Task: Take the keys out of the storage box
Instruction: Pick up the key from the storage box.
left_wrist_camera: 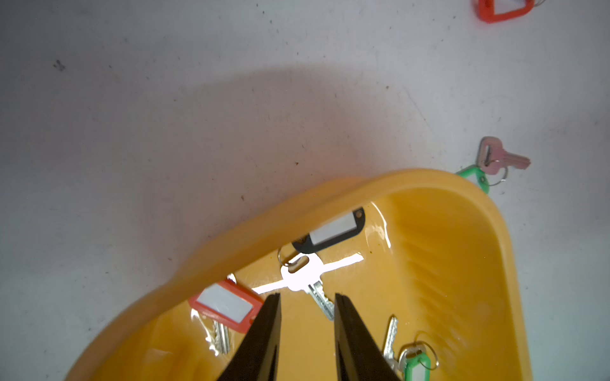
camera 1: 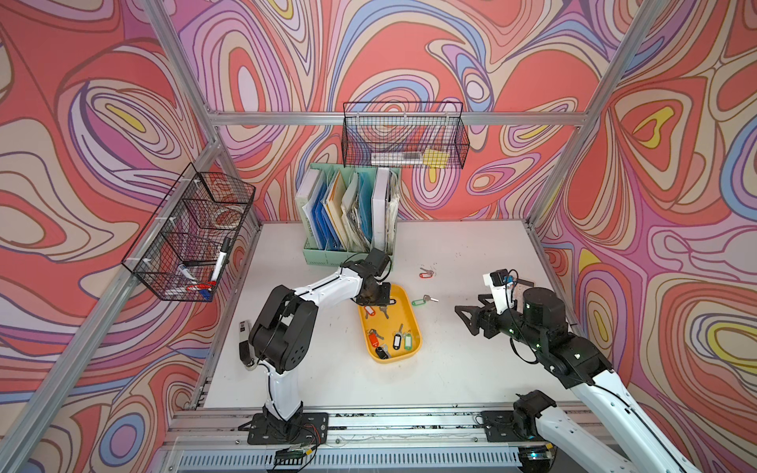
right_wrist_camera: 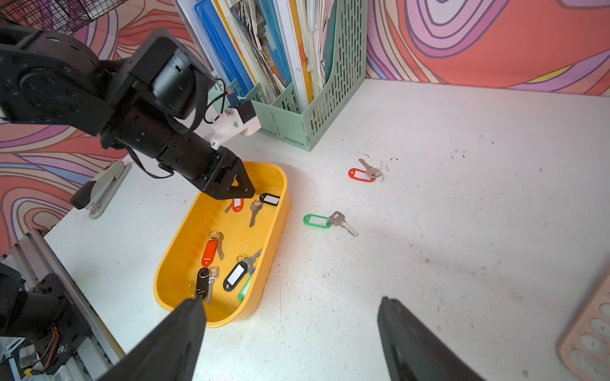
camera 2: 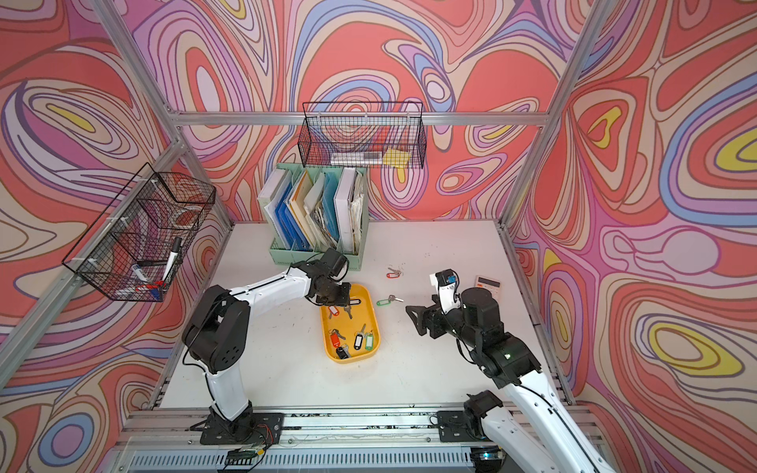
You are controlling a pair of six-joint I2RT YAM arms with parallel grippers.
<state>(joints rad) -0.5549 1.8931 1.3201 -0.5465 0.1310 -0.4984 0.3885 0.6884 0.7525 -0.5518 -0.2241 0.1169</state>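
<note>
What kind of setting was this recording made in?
Probably a lab robot cell staged as an office desk: an aluminium frame hung with swirl-patterned walls boxes in a white table, with a mint file organiser and wire baskets as props.

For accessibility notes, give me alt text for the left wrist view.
The left gripper, jaws slightly apart, points into the yellow storage box toward a silver key with a black tag. A red-tagged key lies nearby; a green-tagged key lies outside on the table.
</note>
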